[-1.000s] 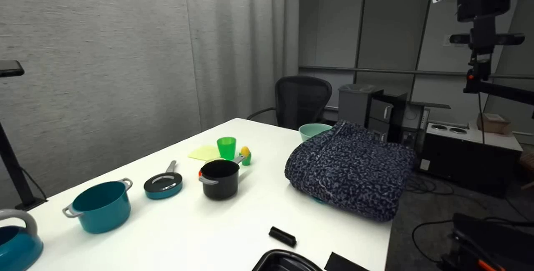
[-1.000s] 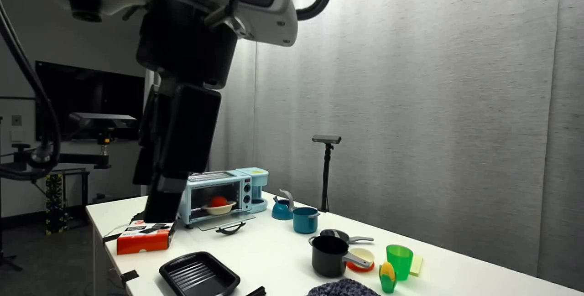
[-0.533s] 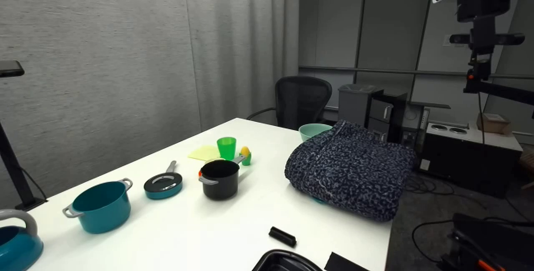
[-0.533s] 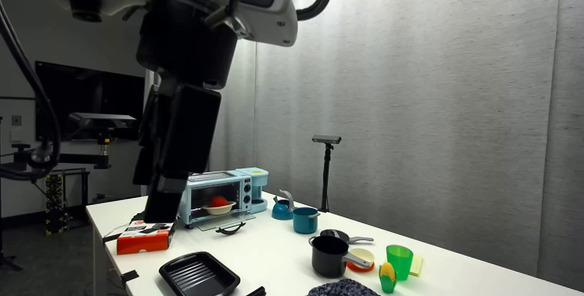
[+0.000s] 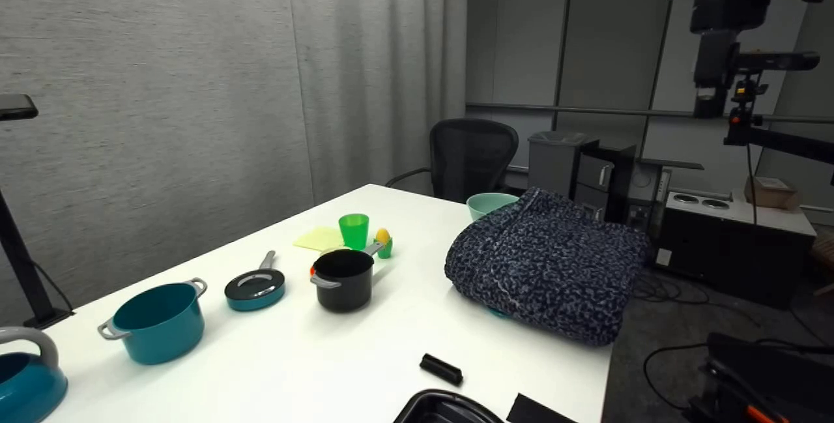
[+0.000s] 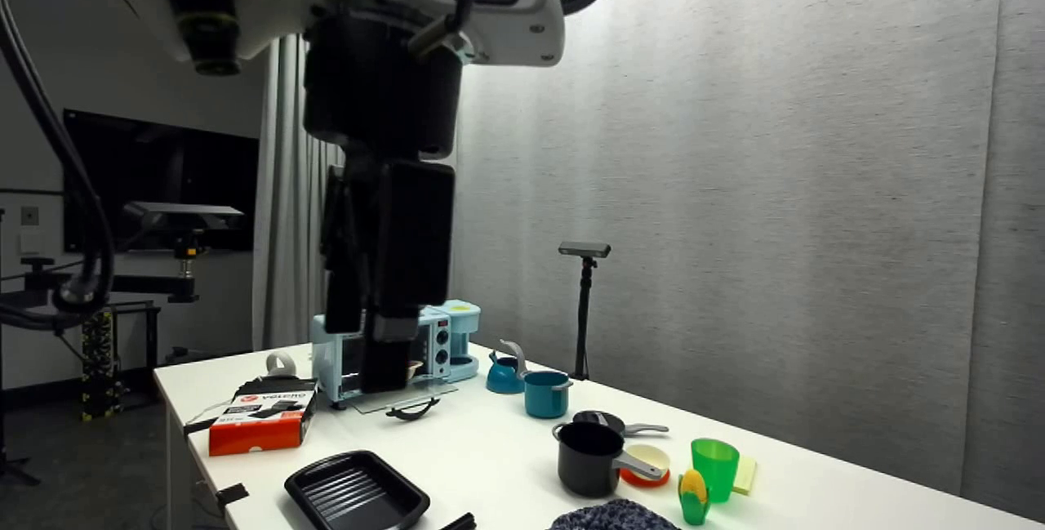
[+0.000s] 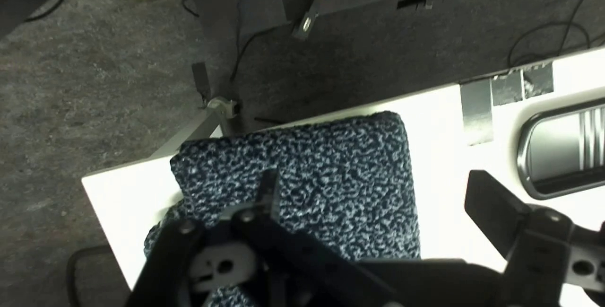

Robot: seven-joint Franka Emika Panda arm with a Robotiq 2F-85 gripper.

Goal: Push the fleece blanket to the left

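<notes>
The fleece blanket (image 5: 554, 260), navy with white speckles, lies folded in a thick pile near the table's corner. An exterior view catches only its edge (image 6: 612, 516) at the bottom. Seen from the wrist, the blanket (image 7: 331, 165) fills the middle, partly covered by the gripper's own parts. My gripper (image 7: 373, 174) stands open above it with wide-parted fingers and nothing held. One finger (image 7: 268, 188) shows over the blanket, the opposite finger (image 7: 491, 207) over white table beyond its side. High up, the gripper (image 5: 709, 107) hangs apart from the blanket.
A mint bowl (image 5: 490, 204) stands close behind the blanket. A black pot (image 5: 344, 281), green cup (image 5: 354, 231), toy corn (image 6: 694, 497) and teal pot (image 5: 159, 322) are on the table (image 5: 293, 371). A black tray (image 6: 357, 491) and red box (image 6: 261, 420) sit near its edge.
Over the last half second the arm and gripper have shifted, leftward in one exterior picture and rightward in another, with the gripper turned more upright. The blanket has stayed put.
</notes>
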